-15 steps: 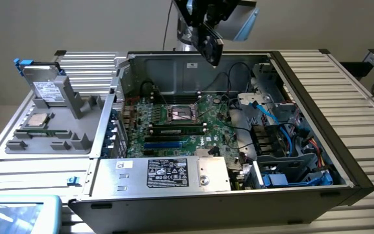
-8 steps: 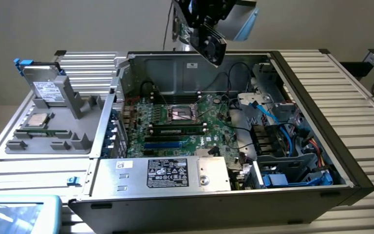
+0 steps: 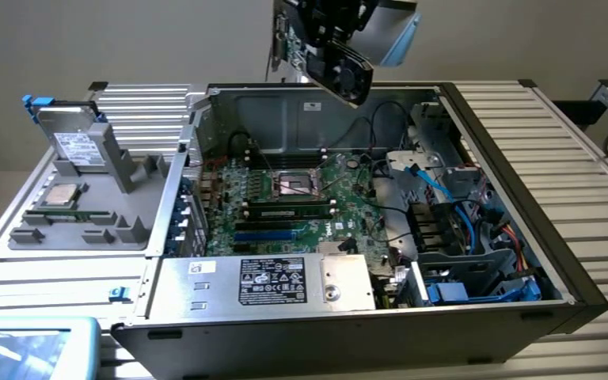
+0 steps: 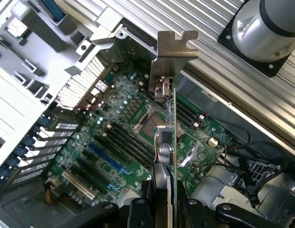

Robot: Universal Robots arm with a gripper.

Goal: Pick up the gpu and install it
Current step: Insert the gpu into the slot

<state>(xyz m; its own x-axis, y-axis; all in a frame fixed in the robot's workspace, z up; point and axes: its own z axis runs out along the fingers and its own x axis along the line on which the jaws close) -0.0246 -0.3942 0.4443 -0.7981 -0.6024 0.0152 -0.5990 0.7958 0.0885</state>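
My gripper hangs above the back wall of the open computer case, shut on the gpu. In the exterior view the card tilts, its black fan face turned toward the camera. The wrist view looks along the gpu edge-on: a thin green board ending in a silver metal bracket, held between my two black fingers. It is in the air over the motherboard, roughly above the CPU socket, touching nothing below.
Inside the case are memory sticks, blue expansion slots, a labelled power supply at the front and cables and drive bays on the exterior view's right. A grey parts tray on the exterior view's left holds a silver hard drive.
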